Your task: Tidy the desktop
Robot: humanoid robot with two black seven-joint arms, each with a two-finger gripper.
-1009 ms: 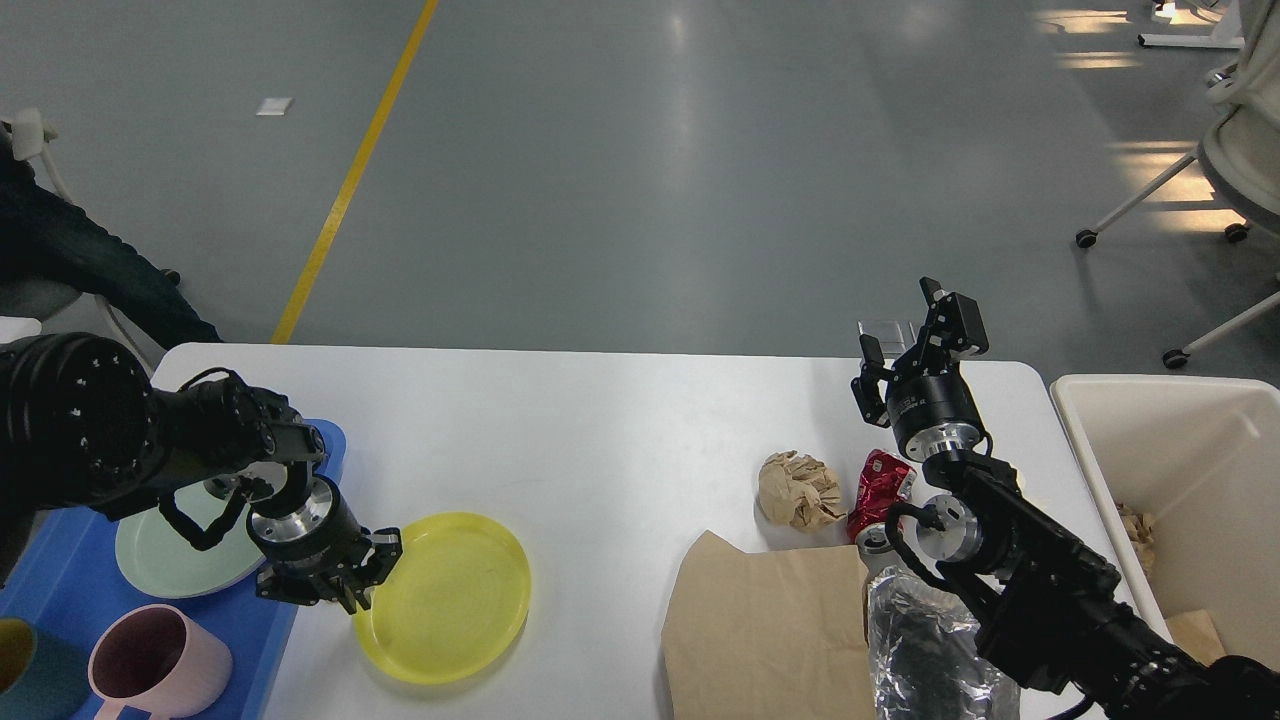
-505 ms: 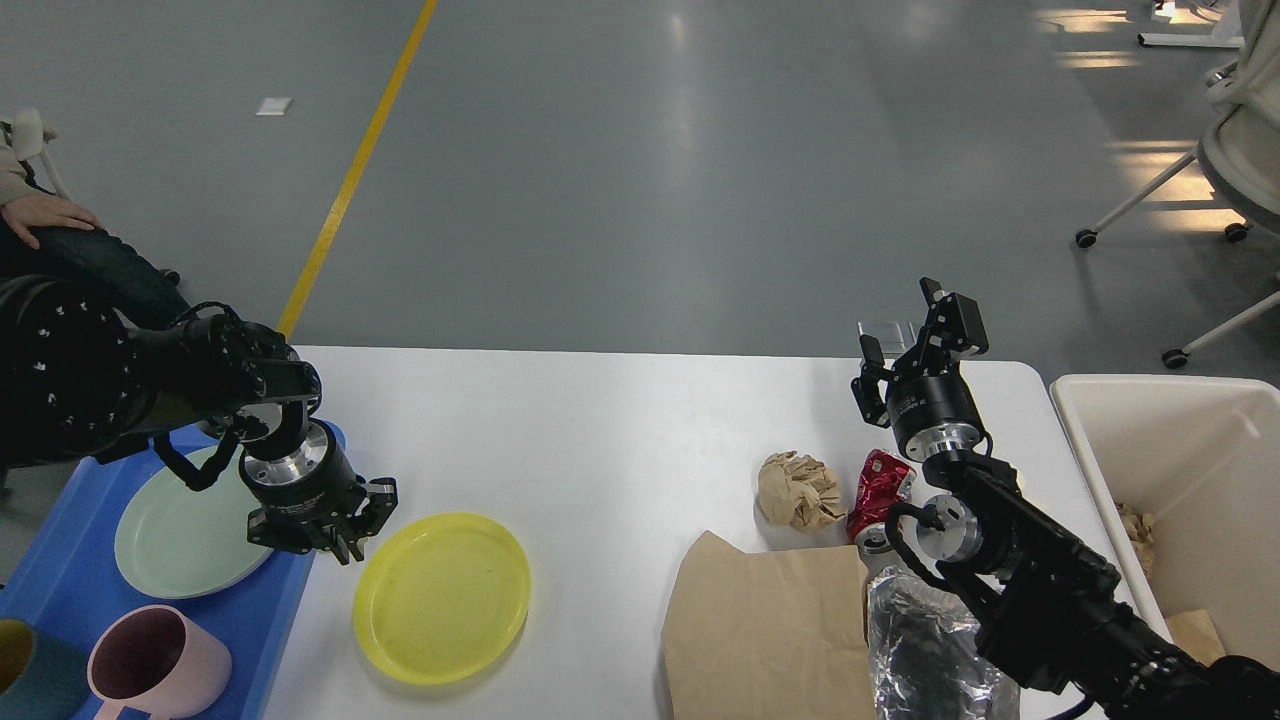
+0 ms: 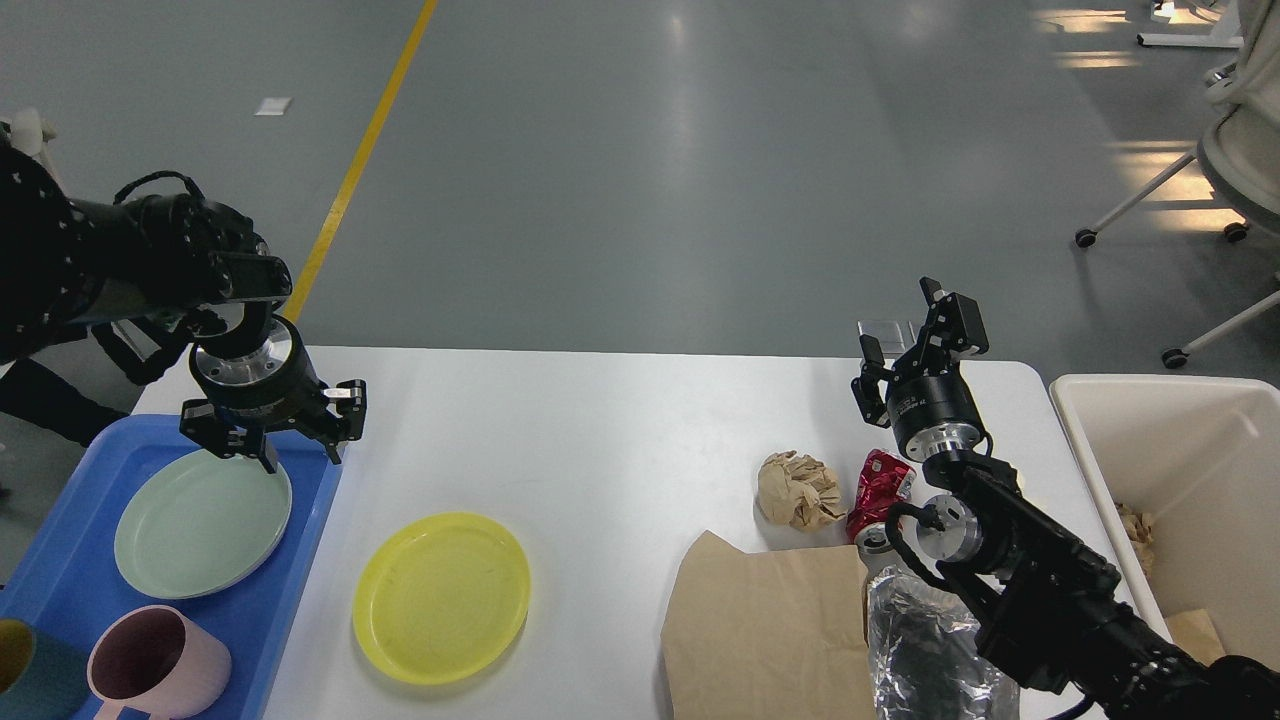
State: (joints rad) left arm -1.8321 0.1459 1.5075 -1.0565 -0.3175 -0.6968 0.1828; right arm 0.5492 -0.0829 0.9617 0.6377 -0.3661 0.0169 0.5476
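Black fingers of the left gripper (image 3: 296, 446) stand spread and empty, now lifted over the far right corner of the blue tray (image 3: 60, 560); 1 second ago they sat low at the rim of the yellow plate (image 3: 441, 597), which lies untouched on the desktop (image 3: 600, 430). That plate seems abandoned, not yet tidied. The right gripper (image 3: 905, 320) hangs parted, holding nothing, above the crumpled paper ball (image 3: 799, 489), red can (image 3: 880, 485) and brown bag (image 3: 765, 630).

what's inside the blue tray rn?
Blue tray holds a pale green plate, a pink mug and a teal cup, cut off by the frame edge.
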